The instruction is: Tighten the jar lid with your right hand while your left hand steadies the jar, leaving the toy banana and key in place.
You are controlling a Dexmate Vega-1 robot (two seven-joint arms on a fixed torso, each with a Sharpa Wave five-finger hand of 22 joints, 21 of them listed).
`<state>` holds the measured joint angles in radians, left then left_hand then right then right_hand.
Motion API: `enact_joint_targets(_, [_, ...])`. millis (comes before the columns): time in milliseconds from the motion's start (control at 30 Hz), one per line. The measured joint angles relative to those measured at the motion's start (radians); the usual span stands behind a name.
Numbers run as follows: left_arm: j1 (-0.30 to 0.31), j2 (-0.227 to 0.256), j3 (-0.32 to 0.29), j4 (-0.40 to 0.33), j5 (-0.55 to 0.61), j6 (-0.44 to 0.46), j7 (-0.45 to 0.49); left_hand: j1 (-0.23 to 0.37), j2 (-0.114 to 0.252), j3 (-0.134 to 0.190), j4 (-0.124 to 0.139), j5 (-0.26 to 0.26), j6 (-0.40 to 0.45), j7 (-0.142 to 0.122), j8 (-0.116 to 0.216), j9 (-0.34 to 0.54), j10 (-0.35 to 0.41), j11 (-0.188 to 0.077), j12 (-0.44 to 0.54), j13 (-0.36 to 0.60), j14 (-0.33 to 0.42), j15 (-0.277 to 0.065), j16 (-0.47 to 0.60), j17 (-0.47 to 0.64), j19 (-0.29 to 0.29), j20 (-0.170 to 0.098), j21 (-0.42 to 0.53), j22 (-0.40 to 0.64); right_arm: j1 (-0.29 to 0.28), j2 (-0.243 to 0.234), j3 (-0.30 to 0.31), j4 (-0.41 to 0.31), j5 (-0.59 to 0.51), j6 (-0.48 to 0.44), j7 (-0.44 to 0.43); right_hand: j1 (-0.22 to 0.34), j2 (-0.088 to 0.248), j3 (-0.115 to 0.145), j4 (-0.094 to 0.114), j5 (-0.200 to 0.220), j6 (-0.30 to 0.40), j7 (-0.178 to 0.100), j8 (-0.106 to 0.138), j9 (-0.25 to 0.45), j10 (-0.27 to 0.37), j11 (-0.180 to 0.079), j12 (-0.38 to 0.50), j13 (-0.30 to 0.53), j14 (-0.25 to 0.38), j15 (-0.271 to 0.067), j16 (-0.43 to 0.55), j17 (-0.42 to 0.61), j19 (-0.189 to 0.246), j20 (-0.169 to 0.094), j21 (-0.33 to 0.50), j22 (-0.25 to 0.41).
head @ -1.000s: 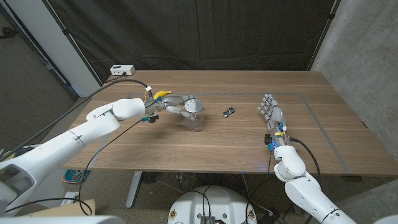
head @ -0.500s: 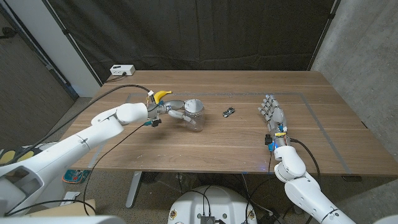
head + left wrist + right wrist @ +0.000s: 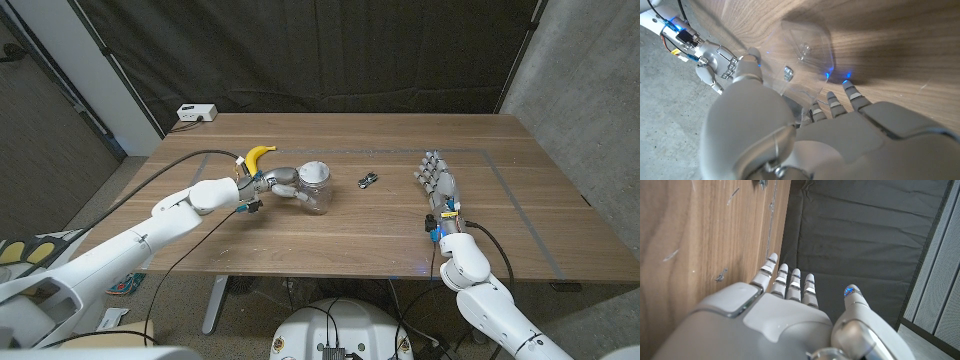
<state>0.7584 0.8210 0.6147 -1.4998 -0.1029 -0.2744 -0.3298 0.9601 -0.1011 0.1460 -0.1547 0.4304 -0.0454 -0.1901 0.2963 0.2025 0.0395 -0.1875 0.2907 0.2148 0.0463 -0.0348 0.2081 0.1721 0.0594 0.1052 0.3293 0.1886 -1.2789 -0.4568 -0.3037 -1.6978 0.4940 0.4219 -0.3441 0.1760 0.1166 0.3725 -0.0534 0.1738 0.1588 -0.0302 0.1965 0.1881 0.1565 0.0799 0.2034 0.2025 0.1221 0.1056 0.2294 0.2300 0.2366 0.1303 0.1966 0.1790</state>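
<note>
Since the earlier frame the left hand point(image 3: 277, 181) had come down a little, still open around the jar point(image 3: 315, 188), mid-table between banana point(image 3: 259, 154) and key point(image 3: 368, 180). The right hand point(image 3: 438, 184) waited well apart, fingers released. Risk: a loose grasp would let the jar spin.

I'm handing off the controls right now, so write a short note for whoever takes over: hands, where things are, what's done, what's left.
Left hand: fingers around the clear jar, which stands upright on the table.
Right hand: holds nothing, fingers straight, well to the jar's right.
Toy banana lies just behind the left hand; key lies right of the jar. Neither is touched.
Done: left hand placed at the jar, still open.
Left: steady the jar, bring the right hand to the lid and tighten it.
</note>
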Motion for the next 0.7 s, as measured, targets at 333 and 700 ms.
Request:
enact_joint_targets(333, [0.031, -0.047, -0.006, 0.060, -0.032, -0.059, 0.062, 0.084, 0.023, -0.008, 0.011, -0.127, 0.247, 0.011, 0.093, -0.003, 0.262, -0.019, 0.030, 0.001, 0.238, -0.005, 0.036, 0.007, 0.105, -0.026, 0.022, 0.009, 0.013, -0.004, -0.007, -0.006, -0.011, -0.011, 0.002, 0.000, 0.000, 0.000, 0.000, 0.000, 0.000, 0.000, 0.000, 0.000, 0.000, 0.000, 0.000, 0.000, 0.000, 0.000, 0.000, 0.000, 0.000, 0.000, 0.007, 0.000])
enact_joint_targets(700, [0.053, -0.106, -0.012, 0.128, -0.095, -0.104, 0.090, 0.084, 0.025, -0.012, 0.015, -0.198, 0.341, 0.081, 0.159, -0.003, 0.378, 0.018, 0.035, 0.018, 0.261, -0.006, 0.032, 0.017, 0.103, -0.012, 0.030, 0.021, 0.031, -0.026, -0.021, -0.035, -0.045, -0.043, 0.007, 0.000, 0.000, 0.005, -0.005, 0.004, 0.000, 0.000, 0.000, 0.000, 0.000, 0.000, 0.000, 0.000, 0.000, 0.000, 0.000, -0.002, 0.000, 0.000, 0.007, 0.000])
